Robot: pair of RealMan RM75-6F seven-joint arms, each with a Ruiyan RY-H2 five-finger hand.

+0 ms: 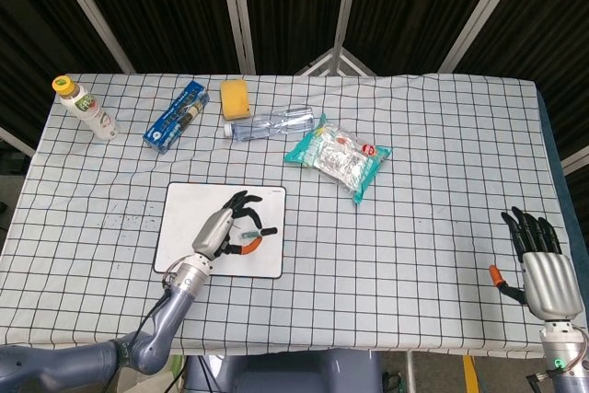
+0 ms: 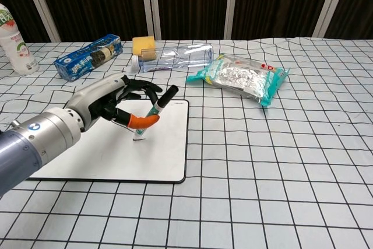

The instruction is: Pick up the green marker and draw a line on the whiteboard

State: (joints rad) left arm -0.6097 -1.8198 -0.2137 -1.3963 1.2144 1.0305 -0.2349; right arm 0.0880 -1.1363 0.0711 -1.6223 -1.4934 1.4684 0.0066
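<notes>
My left hand grips the green marker, tilted with its black cap up and to the right and its tip down on the whiteboard. A thin dark line shows on the board just left of the marker, partly hidden by the hand. In the head view the marker peeks out from between the fingers. My right hand is held above the table's front right corner, fingers straight and apart, holding nothing.
Along the far side lie a drink bottle, a blue biscuit box, a yellow sponge, a clear plastic bottle on its side and a teal snack bag. The checkered tablecloth covers the table.
</notes>
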